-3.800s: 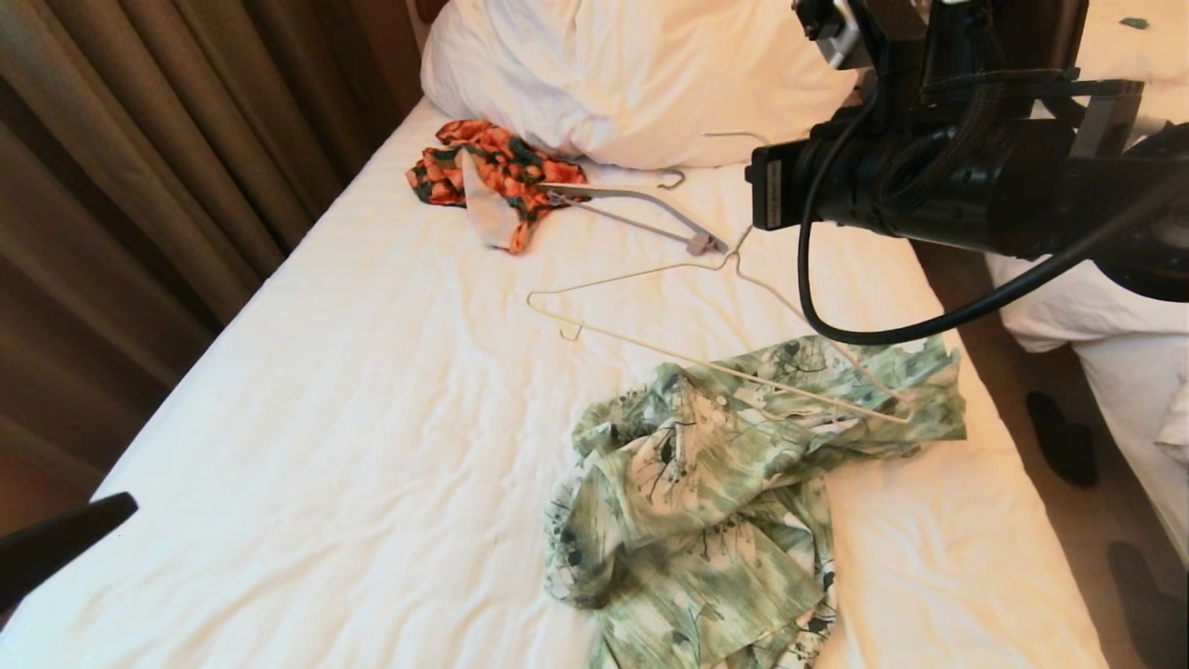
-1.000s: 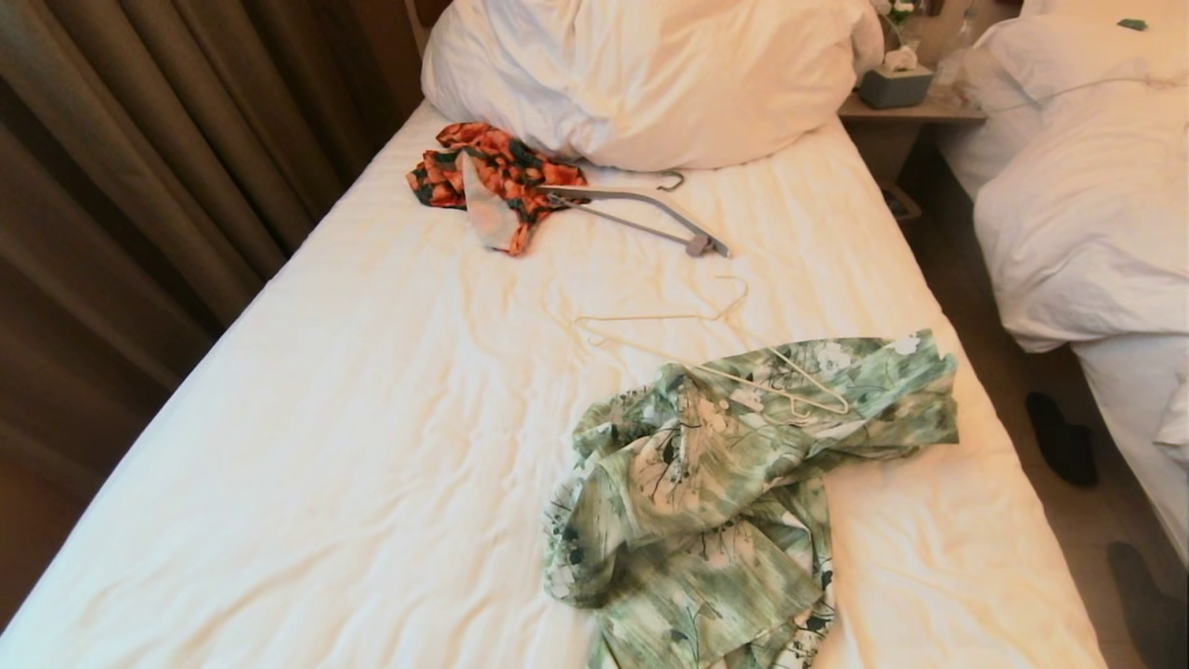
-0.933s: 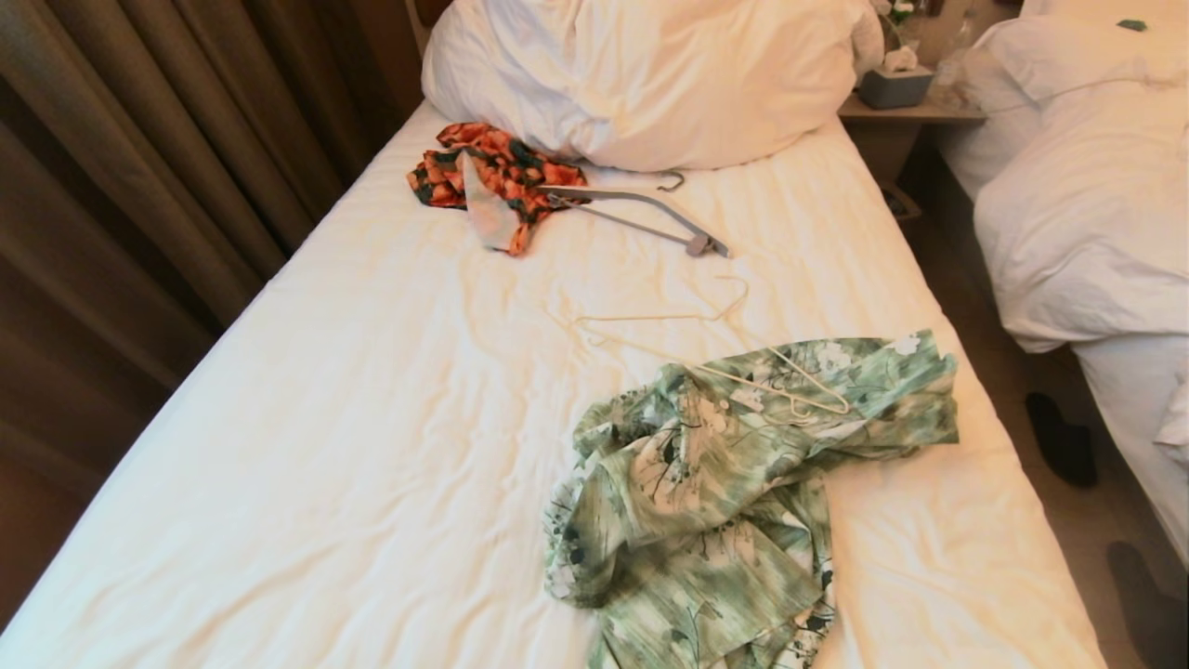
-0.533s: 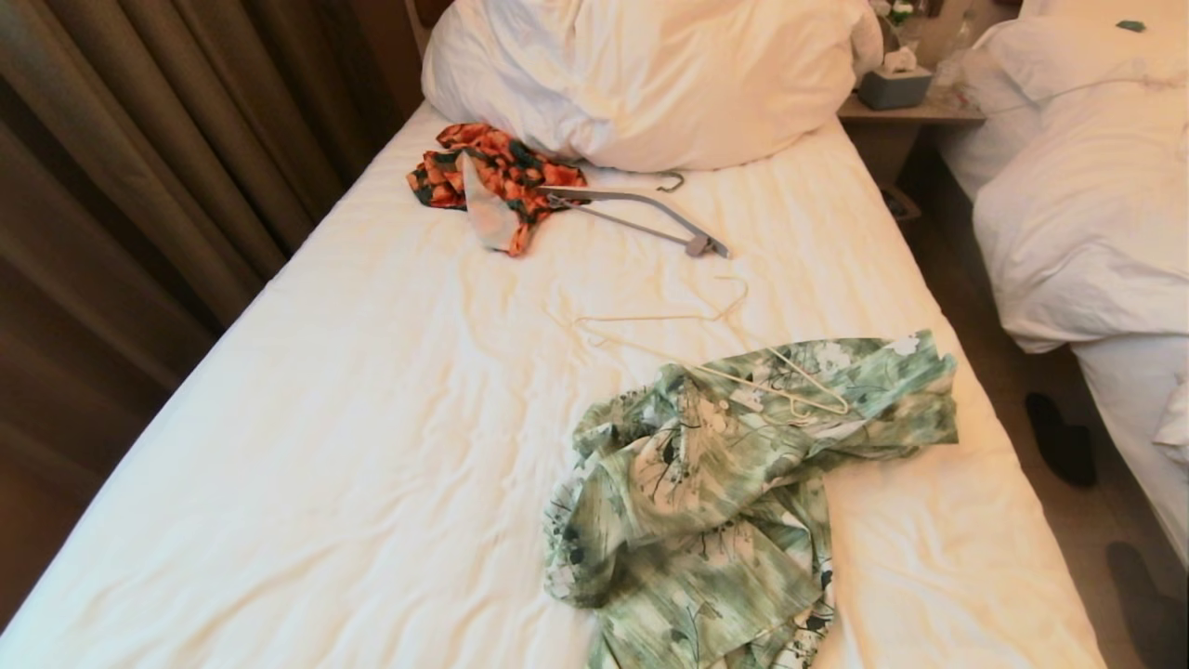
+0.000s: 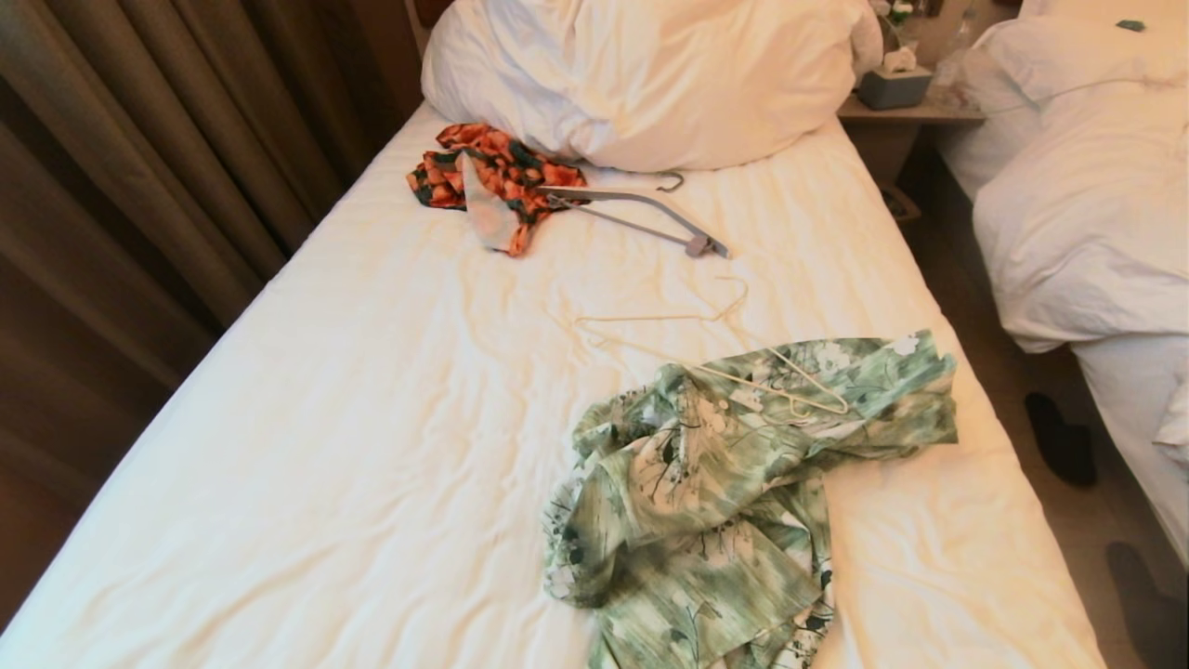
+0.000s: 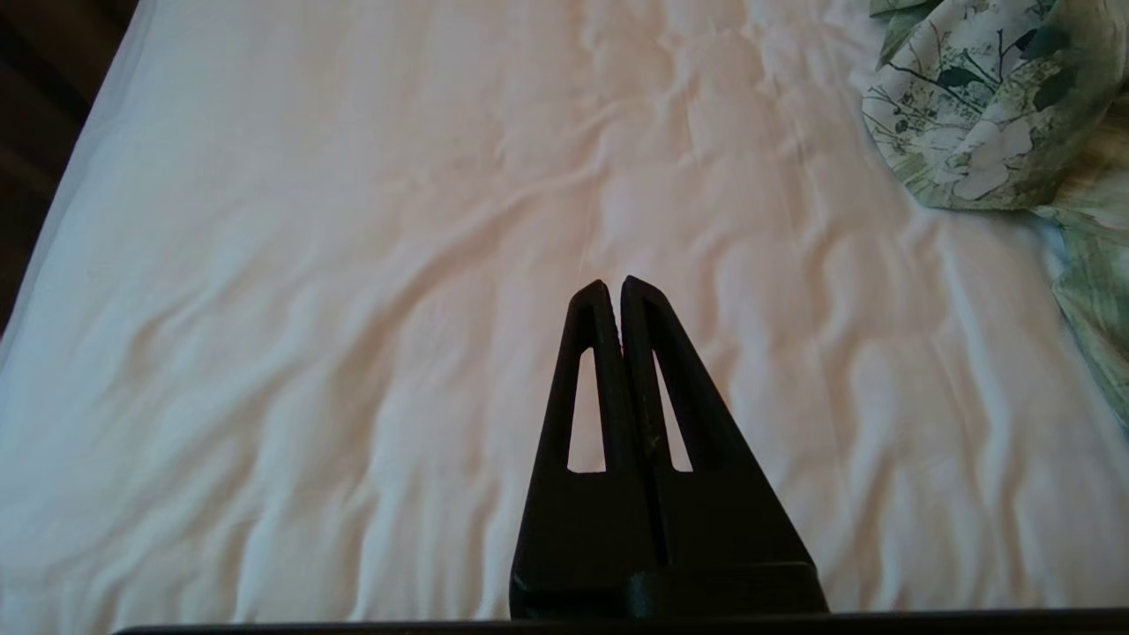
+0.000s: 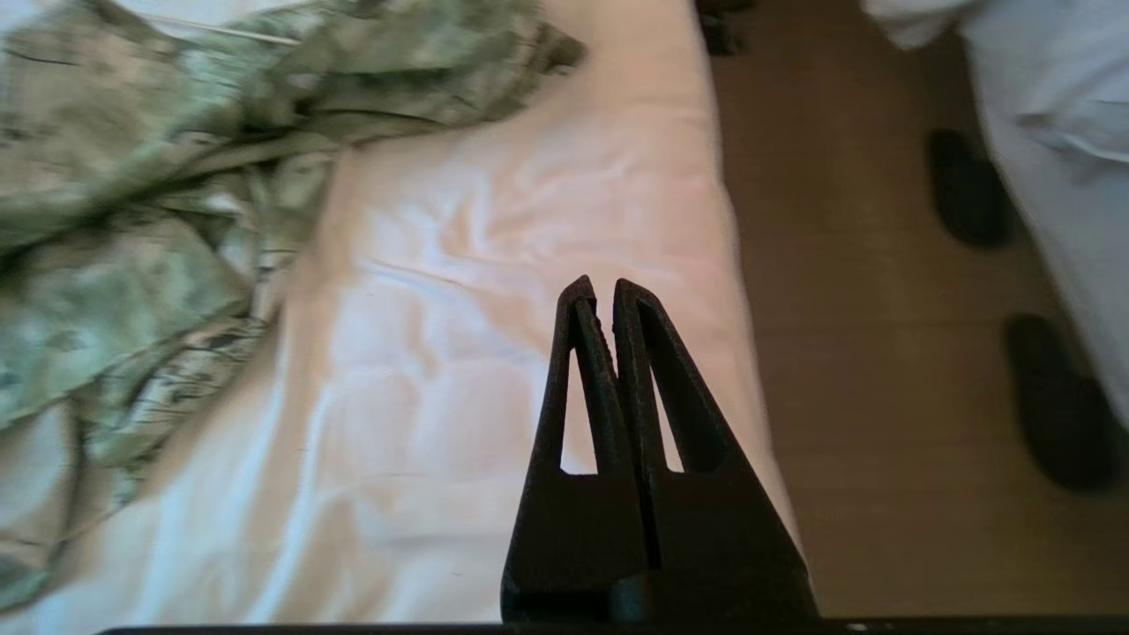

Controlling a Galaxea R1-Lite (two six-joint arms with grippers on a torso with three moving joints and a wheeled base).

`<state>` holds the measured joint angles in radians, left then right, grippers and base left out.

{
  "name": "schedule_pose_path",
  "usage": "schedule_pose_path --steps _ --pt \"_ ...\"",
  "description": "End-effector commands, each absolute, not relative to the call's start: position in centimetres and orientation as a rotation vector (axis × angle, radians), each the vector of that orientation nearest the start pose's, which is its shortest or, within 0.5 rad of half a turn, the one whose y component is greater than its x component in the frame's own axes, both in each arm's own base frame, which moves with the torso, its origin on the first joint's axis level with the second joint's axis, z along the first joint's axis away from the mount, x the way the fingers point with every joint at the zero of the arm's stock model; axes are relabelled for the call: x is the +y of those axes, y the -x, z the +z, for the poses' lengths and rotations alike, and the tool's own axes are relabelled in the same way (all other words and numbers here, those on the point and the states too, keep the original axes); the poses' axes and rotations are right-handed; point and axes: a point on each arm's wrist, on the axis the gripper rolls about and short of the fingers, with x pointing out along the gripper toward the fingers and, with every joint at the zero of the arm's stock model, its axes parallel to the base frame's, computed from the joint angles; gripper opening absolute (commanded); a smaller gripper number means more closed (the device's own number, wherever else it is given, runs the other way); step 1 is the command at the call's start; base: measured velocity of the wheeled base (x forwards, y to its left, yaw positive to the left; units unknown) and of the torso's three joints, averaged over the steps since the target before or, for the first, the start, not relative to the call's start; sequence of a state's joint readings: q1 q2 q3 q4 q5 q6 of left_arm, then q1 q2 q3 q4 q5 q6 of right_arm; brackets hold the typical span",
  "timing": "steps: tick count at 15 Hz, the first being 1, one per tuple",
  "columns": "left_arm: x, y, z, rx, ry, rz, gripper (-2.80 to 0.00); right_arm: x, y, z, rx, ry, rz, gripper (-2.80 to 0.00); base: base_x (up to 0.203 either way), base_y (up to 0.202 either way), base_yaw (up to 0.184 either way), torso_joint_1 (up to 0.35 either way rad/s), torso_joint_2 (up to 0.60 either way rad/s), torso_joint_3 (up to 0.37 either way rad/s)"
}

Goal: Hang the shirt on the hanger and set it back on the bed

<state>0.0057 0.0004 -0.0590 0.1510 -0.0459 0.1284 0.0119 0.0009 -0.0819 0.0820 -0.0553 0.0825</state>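
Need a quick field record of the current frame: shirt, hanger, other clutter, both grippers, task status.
shirt: crumpled in a heap on the bed, not on a hanger
hanger: thin cream one, lying flat, one end resting on top of the shirt, hook toward the pillow
grey hanger: near the pillow, touching the orange patterned garment
left gripper: shut, empty, over bare sheet
right gripper: shut, empty, over the bed's edge
task status: shirt not hung
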Motion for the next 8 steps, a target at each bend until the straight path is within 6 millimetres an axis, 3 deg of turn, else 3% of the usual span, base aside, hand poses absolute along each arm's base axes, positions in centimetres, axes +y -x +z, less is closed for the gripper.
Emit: schedule_pose_path --steps 1,8 --pt "-0.1 2.78 7.55 0.093 -0.108 -0.038 -2.8 -0.1 2.56 8.01 0.018 -0.087 -0.016 -2.8 0.0 0.0 0.0 0.0 0.0 0.0" --pt "-0.08 2.79 7.6 0.092 -0.098 -0.025 -2.8 -0.08 2.34 7.59 0.014 -0.021 -0.011 -2.8 0.0 0.0 0.0 0.0 0.0 0.0"
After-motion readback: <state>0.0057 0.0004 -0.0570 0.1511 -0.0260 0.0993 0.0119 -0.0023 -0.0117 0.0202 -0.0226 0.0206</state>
